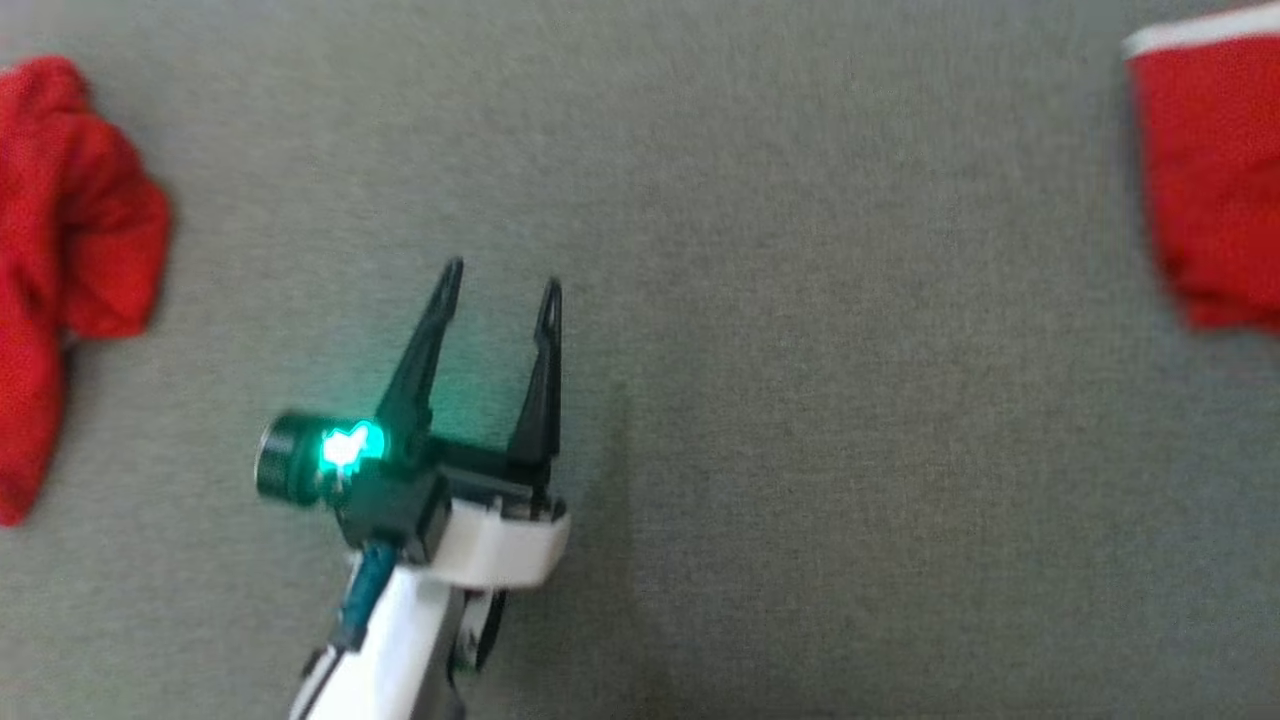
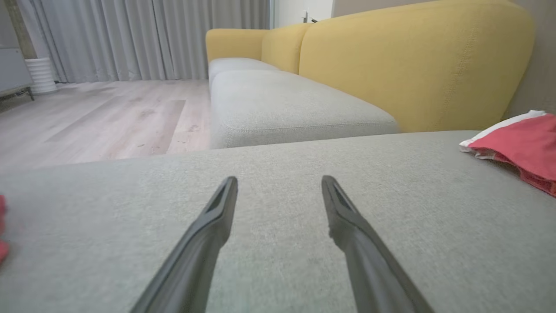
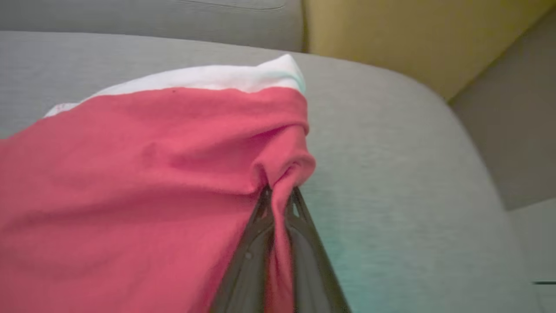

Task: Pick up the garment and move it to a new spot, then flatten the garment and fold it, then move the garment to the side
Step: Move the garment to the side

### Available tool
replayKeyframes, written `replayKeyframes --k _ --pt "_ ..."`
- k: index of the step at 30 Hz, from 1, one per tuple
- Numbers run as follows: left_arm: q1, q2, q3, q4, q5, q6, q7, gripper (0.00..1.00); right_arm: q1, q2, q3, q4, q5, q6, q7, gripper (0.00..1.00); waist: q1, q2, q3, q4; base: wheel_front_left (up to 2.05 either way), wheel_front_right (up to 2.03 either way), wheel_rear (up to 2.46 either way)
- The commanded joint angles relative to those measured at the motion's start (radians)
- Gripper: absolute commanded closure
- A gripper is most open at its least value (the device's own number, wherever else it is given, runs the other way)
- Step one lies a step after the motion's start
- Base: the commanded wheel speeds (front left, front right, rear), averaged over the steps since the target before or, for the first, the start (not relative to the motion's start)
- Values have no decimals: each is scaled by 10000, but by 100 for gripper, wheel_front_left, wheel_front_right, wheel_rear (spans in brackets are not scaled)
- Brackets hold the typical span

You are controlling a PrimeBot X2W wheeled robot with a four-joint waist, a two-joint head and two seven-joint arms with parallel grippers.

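In the head view, the left gripper point(image 1: 502, 277) hangs over the grey seat cushion point(image 1: 800, 400) with its two dark fingers spread apart and nothing between them, and a green light point(image 1: 350, 447) glows at its base. A crumpled red cloth point(image 1: 70, 230) lies on the cushion at the left edge, well apart from that gripper. The garment point(image 1: 1215, 180), red with a white band point(image 1: 1200, 30) along its upper edge, lies on the same cushion at the far right, partly cut off by the frame. In the left wrist view, the left gripper point(image 2: 280, 180) shows the same wide gap, its fingers low over bare grey fabric. The garment point(image 2: 521, 143) rests on the cushion at the right, white edge turned toward the yellow backrest point(image 2: 412, 65) of the sofa. A wooden floor point(image 2: 108, 117) and pale curtains point(image 2: 130, 34) lie beyond. A sliver of red touches the left edge, too small to tell what it is. In the right wrist view, the right gripper point(image 3: 280, 193) has its fingers pressed together on a pinched fold at the garment's right edge. The red cloth point(image 3: 152, 174) bunches up above the fingertips and spreads away to the left across the cushion, with the white band point(image 3: 208, 78) on its far side.
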Motion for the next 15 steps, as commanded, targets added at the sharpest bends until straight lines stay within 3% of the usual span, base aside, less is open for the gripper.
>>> replayKeyframes --k 1,6,7,10,13,15 --pt "-348 -12 225 -315 -36 -75 -51 0 -36 -807 -182 -70 -125 69 -64 100 -1 0 1140 -517 0 0 0" --pt "-1283 -12 119 -364 -215 -389 -51 0 -504 -1894 -810 279 -736 69 -250 100 -1 0 2123 -781 0 0 0" --pt "-1412 -12 109 -354 -194 -437 -51 0 -577 -1830 -907 281 -689 69 -209 100 -1 0 2198 -834 0 0 0" --pt "-1673 -13 106 -327 -317 -615 -51 0 -1001 -1923 -1117 458 -1998 69 -511 100 -1 0 2307 -982 0 0 0" --pt "-1714 -13 95 -223 -375 -647 -51 0 -1226 -1575 -1536 912 -2883 69 -645 100 -1 0 2135 -987 0 0 0" --pt "-1672 -13 87 -173 -520 -657 -51 0 -1341 -1352 -1863 1211 -3516 69 -844 70 -1 0 1963 -958 0 0 0"
